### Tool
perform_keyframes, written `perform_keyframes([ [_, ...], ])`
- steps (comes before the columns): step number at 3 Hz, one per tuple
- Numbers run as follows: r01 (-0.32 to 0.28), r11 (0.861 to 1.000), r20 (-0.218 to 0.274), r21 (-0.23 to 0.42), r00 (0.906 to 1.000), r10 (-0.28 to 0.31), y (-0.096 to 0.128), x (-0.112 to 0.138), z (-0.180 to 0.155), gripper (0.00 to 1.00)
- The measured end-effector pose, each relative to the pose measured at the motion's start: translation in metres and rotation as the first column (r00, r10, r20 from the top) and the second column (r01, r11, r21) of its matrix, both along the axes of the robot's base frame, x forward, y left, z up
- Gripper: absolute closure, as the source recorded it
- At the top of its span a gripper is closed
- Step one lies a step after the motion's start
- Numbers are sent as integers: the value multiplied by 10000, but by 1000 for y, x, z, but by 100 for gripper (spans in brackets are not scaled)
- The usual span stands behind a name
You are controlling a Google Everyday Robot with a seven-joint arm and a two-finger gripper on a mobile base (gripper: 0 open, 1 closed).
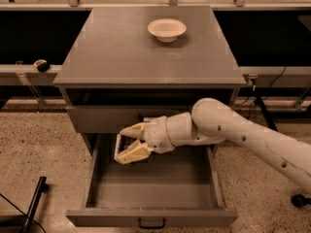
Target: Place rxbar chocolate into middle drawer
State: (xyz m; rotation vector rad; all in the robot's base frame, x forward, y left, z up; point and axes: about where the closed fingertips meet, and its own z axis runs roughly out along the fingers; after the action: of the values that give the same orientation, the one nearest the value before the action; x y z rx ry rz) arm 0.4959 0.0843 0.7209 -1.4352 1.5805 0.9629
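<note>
Pincer [120,146] holds rxbar chocolate [125,144] over middle drawer [150,216], near left wall.

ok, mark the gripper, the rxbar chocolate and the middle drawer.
gripper [119,145]: camera view, between its fingertips, over the drawer.
rxbar chocolate [124,143]: camera view, dark wrapper held in gripper.
middle drawer [194,218]: camera view, front panel.

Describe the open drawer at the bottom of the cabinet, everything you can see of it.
The middle drawer is pulled out toward the camera, wide and deep, plain matte grey like painted metal. Its front panel carries a small dark handle at the centre. The floor that shows is bare. The gripper hangs over its rear part, left in the picture; contact cannot be told.
</note>
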Motion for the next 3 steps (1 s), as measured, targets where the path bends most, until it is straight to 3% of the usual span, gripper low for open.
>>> perform_keyframes([
  [1,474,9980,-647,-413,9967,-500,-15,-12,-88,100],
  [2,1137,9914,-1243,-640,9848,-1210,-33,-35,-173,100],
  [3,1152,9914,-1245,-623,9847,-1222,-32,-34,-172,100],
])
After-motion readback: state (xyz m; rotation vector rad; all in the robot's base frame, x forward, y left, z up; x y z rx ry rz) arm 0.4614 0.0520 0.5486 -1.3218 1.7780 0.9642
